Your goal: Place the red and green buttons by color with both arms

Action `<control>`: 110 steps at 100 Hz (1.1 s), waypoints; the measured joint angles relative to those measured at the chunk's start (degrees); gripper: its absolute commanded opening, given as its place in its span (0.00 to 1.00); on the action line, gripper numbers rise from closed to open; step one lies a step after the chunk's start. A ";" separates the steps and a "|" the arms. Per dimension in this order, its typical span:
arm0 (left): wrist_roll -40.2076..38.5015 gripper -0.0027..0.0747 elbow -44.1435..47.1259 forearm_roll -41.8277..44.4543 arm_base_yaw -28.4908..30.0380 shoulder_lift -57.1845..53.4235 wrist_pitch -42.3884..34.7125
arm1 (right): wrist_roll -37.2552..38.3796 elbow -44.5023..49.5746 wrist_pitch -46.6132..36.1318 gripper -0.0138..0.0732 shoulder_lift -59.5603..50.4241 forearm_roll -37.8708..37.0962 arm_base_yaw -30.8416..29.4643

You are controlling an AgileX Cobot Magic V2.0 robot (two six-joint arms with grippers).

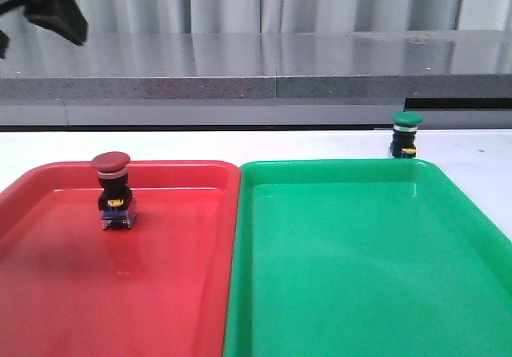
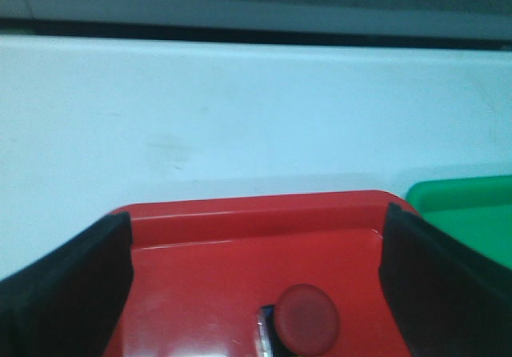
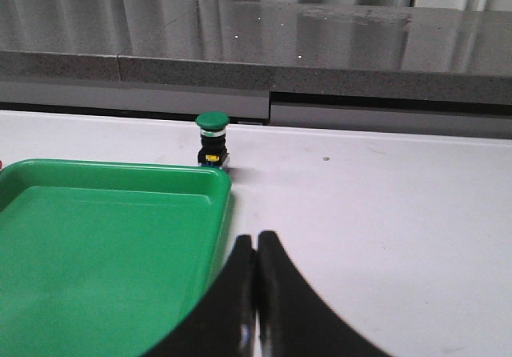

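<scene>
The red button (image 1: 110,189) stands upright inside the red tray (image 1: 48,293), near its far rim. In the left wrist view its dark red cap (image 2: 307,318) lies below my left gripper (image 2: 256,217), which is open, empty and high above the tray. Part of that left arm (image 1: 50,9) shows at the top left of the front view. The green button (image 1: 406,135) stands on the white table just behind the green tray's (image 1: 360,277) far right corner. In the right wrist view the green button (image 3: 212,139) is ahead of my right gripper (image 3: 254,241), which is shut and empty beside the green tray (image 3: 96,245).
The two trays lie side by side and touch at the middle. A grey ledge (image 1: 272,69) runs along the back of the white table (image 1: 240,142), with curtains behind it. The right arm is out of the front view.
</scene>
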 measured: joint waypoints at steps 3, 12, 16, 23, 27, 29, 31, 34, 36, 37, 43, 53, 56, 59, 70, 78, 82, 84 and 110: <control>0.00 0.80 1.00 0.60 0.88 -1.92 0.01 | 0.00 0.00 0.00 0.08 0.00 0.00 0.00; 0.00 0.80 4.54 2.47 2.77 -7.25 -0.25 | 0.00 0.00 0.00 0.08 0.00 0.00 0.00; 0.00 0.80 6.21 3.01 3.51 -9.92 -0.34 | 0.00 0.00 0.00 0.08 0.00 0.00 0.00; 0.00 0.80 9.78 3.54 4.41 -14.17 -0.34 | 0.00 0.00 0.00 0.08 0.00 0.00 0.00; 0.00 0.80 12.02 3.66 4.81 -17.23 -0.34 | 0.00 0.00 0.00 0.08 0.00 0.00 0.00; 0.00 0.80 13.15 3.78 4.91 -18.77 -0.34 | 0.00 0.00 0.00 0.08 0.00 0.00 0.00; 0.00 0.80 14.26 3.76 4.91 -19.85 -0.34 | 0.00 0.00 0.00 0.08 0.00 0.00 0.00; 0.00 0.80 15.76 3.88 4.91 -22.62 -0.34 | 0.00 0.00 0.00 0.08 0.00 0.00 0.00; 0.00 0.80 16.90 3.88 4.91 -24.31 -0.34 | 0.00 0.00 0.00 0.08 0.00 0.00 0.00; 0.00 0.80 17.28 3.88 4.91 -25.44 -0.34 | 0.00 0.00 0.00 0.08 0.00 0.00 0.00; 0.00 0.80 20.65 3.97 4.95 -30.16 -0.34 | 0.00 0.00 0.00 0.08 0.00 0.00 0.00; 0.00 0.80 25.42 4.42 5.08 -38.47 1.14 | 0.00 0.00 0.00 0.08 0.00 0.00 0.00; 0.00 0.80 26.60 4.53 5.08 -41.34 1.61 | 0.00 0.00 0.00 0.08 0.00 0.00 0.00; 0.00 0.80 27.94 4.56 5.08 -43.42 1.99 | 0.00 0.00 0.00 0.08 0.00 0.00 0.00; 0.00 0.80 31.23 5.49 5.08 -50.08 2.53 | 0.00 0.00 0.00 0.08 0.00 0.00 0.00; 0.00 0.79 33.03 5.85 5.08 -52.98 2.69 | 0.00 0.00 0.00 0.08 0.00 0.00 0.00; 0.00 0.77 33.62 5.93 5.08 -54.01 2.72 | 0.00 0.00 0.00 0.08 0.00 0.00 0.00; 0.00 0.76 33.77 5.93 5.08 -54.35 2.72 | 0.00 0.00 0.00 0.08 0.00 0.00 0.00; 0.00 0.31 34.29 6.07 5.08 -54.91 2.82 | 0.00 0.00 0.00 0.08 0.00 0.00 0.00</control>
